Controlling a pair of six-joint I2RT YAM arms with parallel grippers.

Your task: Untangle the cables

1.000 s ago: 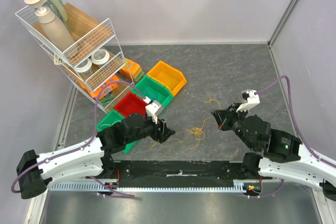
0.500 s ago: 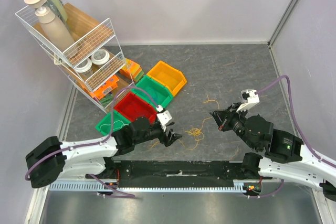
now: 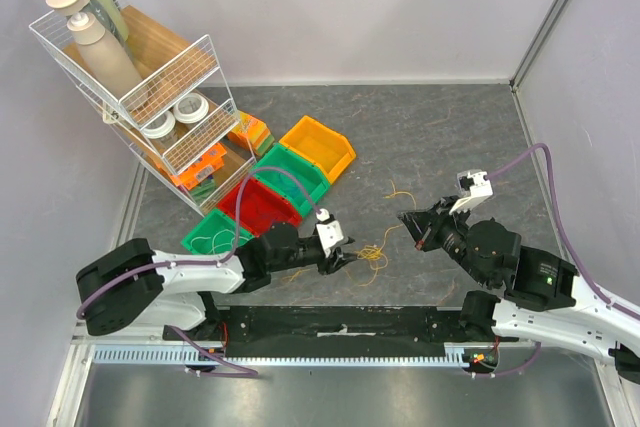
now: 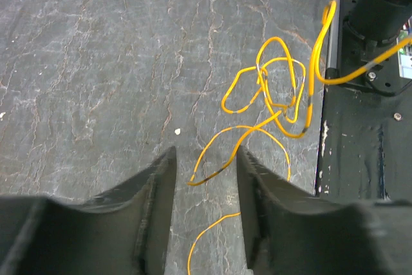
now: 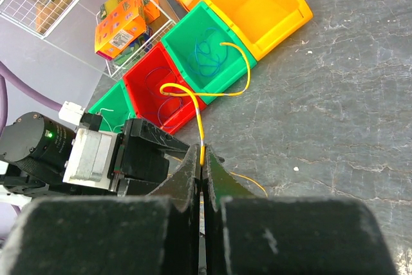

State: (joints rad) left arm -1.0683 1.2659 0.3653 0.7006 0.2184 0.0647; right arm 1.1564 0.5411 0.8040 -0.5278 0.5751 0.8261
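The cables [image 3: 372, 254] are a small yellow tangle on the grey table between my arms. In the left wrist view the tangle [image 4: 277, 88] lies just ahead, and one loose yellow strand [image 4: 207, 174] runs between my open fingers. My left gripper [image 3: 345, 256] [image 4: 206, 162] is low over the table, open, touching nothing. My right gripper [image 3: 404, 217] [image 5: 203, 159] is shut on a thin yellow wire [image 5: 215, 91] that arches up and away from its tips. The yellow strand [image 3: 401, 191] farther back is this wire's free end.
Yellow [image 3: 318, 147], green [image 3: 294, 175], red [image 3: 258, 204] and small green [image 3: 212, 234] bins stand left of the tangle; some hold thin wires. A wire rack [image 3: 130, 77] fills the back left. The black arm base plate [image 3: 340, 322] runs along the near edge.
My left arm has stretched rightward and lowered, bringing its open gripper up to the tangle. My right gripper has barely moved and stays shut on the wire.
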